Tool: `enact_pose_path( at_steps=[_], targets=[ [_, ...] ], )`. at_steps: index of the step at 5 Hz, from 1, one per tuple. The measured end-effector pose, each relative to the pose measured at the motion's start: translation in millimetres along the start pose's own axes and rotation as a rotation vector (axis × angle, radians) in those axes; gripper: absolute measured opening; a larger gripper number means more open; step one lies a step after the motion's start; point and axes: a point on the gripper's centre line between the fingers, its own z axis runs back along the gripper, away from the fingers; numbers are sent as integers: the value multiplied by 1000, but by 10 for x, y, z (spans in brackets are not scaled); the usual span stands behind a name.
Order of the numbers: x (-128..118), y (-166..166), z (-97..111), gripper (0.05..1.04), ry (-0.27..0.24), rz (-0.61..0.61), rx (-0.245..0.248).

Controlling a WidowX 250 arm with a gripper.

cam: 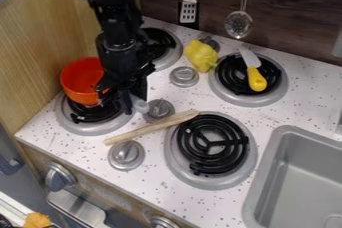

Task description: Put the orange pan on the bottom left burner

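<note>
The black gripper [115,97] hangs down at the left, over the inner side of the bottom left burner [77,126]. Directly beside it is the orange pan [81,78], whose right side is hidden behind the arm. The pan overlaps the back left part of that burner, with the black coil showing below it; whether it rests there or hangs slightly above, I cannot tell. A greyish piece, possibly the handle's end, shows just right of the gripper. Whether the gripper has hold of the pan is hidden.
A wooden stick [152,127] lies between two knobs, its upper end near the front right burner [212,144]. Behind are a yellow pepper [200,55] and a yellow-handled knife [254,72] on the back right burner. A wooden wall [57,17] borders the left; the sink [267,172] is right.
</note>
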Motion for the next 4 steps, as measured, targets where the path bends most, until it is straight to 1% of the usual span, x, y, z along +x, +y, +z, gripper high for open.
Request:
enact_pose_path(
  at_steps=[1,2,3,4],
  targets=[
    [17,27,-65,376,24,-24,5],
    [71,35,-83,376,10,-35,-16],
    [82,45,-97,422,9,-65,-12],
    [69,39,-96,724,21,-106,-19]
  ],
)
